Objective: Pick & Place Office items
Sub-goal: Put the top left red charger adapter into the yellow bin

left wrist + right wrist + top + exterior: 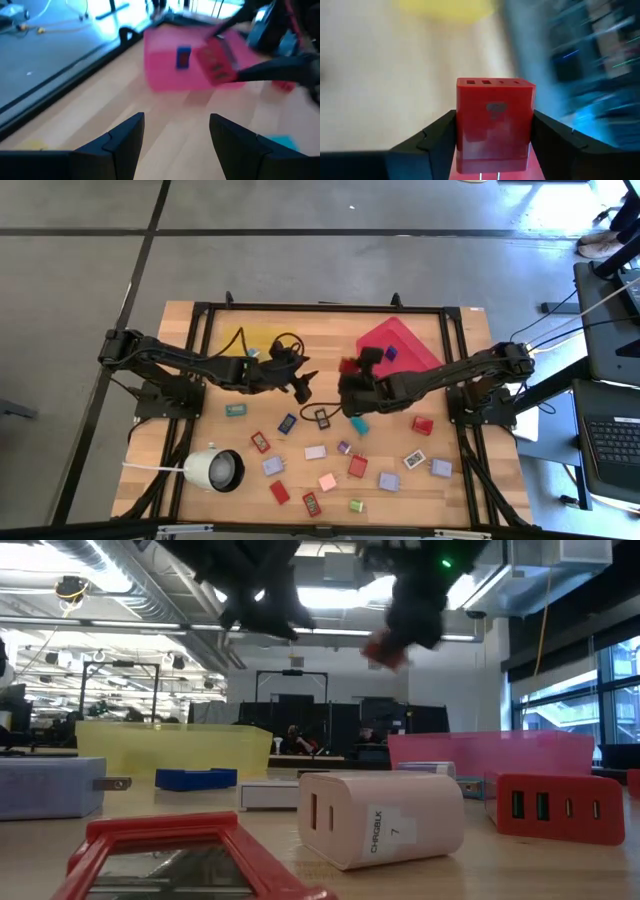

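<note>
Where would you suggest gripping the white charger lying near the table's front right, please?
Take the white charger from straight above, across its two long flat sides. It lies flat and slightly turned, clear of the lilac block beside it, so turn the fingers to match.

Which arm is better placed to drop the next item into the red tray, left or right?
Right, most likely. The right gripper is shut on a red charger block and sits beside the red tray. The left gripper is open, holds nothing, and sits farther from that tray.
</note>
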### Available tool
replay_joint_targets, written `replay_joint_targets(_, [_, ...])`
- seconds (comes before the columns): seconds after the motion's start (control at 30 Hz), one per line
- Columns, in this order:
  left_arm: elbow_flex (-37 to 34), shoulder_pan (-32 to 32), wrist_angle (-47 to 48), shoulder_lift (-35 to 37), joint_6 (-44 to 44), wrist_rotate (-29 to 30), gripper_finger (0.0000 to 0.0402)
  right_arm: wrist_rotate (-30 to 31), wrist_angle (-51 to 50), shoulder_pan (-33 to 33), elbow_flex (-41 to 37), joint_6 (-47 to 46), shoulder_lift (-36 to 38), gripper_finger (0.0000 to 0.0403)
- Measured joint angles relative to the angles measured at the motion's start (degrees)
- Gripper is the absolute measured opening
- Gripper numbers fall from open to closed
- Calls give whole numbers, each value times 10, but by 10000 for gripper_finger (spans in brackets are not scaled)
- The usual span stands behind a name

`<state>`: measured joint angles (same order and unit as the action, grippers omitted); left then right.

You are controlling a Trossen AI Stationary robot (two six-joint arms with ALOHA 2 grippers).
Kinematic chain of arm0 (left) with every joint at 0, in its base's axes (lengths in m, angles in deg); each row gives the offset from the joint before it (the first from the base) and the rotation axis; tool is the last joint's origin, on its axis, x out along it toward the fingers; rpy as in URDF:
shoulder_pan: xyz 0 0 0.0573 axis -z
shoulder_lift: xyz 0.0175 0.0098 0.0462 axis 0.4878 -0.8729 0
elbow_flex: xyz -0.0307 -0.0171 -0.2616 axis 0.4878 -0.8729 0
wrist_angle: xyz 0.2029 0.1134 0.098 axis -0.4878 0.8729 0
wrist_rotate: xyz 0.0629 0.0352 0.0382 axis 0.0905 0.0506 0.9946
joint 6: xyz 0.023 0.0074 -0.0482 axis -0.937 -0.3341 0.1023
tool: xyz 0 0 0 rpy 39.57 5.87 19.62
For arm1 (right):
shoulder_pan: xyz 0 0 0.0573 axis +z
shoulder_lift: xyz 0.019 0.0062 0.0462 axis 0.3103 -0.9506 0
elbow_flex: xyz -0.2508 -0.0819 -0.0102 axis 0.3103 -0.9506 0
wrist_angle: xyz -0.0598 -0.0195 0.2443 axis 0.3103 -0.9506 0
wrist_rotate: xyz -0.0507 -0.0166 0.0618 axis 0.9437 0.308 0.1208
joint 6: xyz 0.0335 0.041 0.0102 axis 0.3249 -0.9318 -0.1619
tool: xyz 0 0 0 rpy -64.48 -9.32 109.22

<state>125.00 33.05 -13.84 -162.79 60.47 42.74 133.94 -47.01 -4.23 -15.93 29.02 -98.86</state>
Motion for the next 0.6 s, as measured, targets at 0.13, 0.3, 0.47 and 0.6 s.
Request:
replay_joint_targets(0.13, [0,0,-59,0,-7,2,221,74,110,1,6,134,0,226])
replay_joint_targets(0.3, [0,0,-104,0,-41,2,221,52,196,-1,6,223,0,223])
replay_joint_targets(0.47, [0,-3,-106,0,-39,2,221,44,229,-2,6,255,0,225])
replay_joint_targets(0.6, [0,-3,-114,0,-27,2,221,45,236,-2,6,265,0,226])
